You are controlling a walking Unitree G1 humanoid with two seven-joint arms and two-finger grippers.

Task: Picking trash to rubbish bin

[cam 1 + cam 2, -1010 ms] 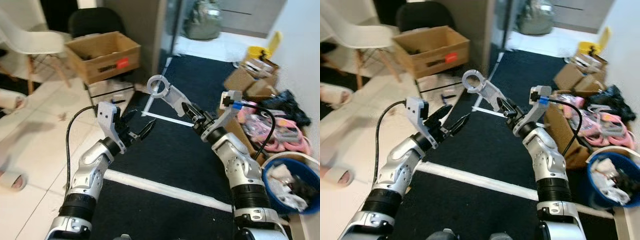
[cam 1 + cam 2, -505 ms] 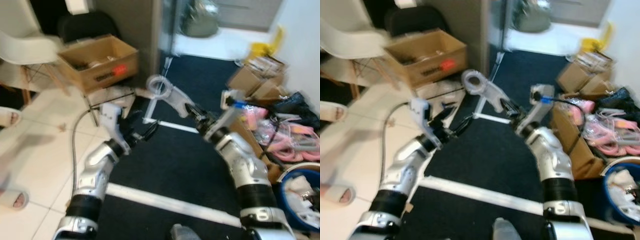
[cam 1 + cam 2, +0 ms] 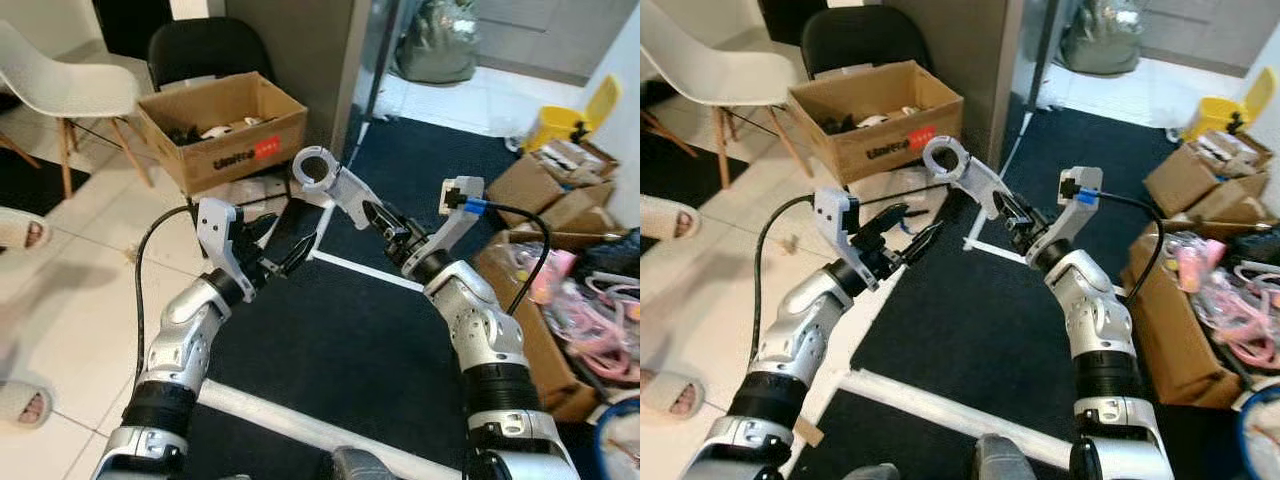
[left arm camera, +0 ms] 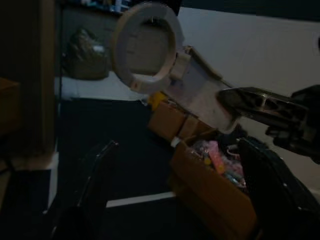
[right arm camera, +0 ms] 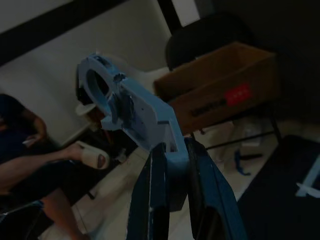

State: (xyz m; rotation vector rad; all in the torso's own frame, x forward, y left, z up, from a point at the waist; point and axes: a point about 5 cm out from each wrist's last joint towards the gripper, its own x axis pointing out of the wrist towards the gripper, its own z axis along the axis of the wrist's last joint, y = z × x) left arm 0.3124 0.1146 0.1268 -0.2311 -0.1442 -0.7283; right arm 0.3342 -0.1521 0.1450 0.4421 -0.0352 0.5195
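A white plastic part (image 3: pixel 335 185) with a ring at its far end is held up over the black rug (image 3: pixel 330 340). My right gripper (image 3: pixel 376 216) is shut on its flat end; in the right wrist view the part (image 5: pixel 135 112) sticks out from between the two fingers (image 5: pixel 155 190). To the left and a little lower, my left gripper (image 3: pixel 285 242) is open and holds nothing. Through its wrist view I see the ring part (image 4: pixel 170 75) ahead of the spread fingers (image 4: pixel 272 175). A sliver of the blue rubbish bin (image 3: pixel 1258 440) shows at the bottom right.
An open cardboard box (image 3: pixel 222 125) and a black chair (image 3: pixel 205 50) stand at the back left, a white chair (image 3: pixel 60 85) beside them. Brown boxes (image 3: pixel 550 185), a yellow bin (image 3: pixel 565 120) and pink clutter (image 3: pixel 610 315) line the right. A person's slippered foot (image 3: pixel 20 228) rests at far left.
The whole view has shifted, so the blue bin has slid almost out at the bottom right. Both arms keep the same pose, the right one still holding the white part.
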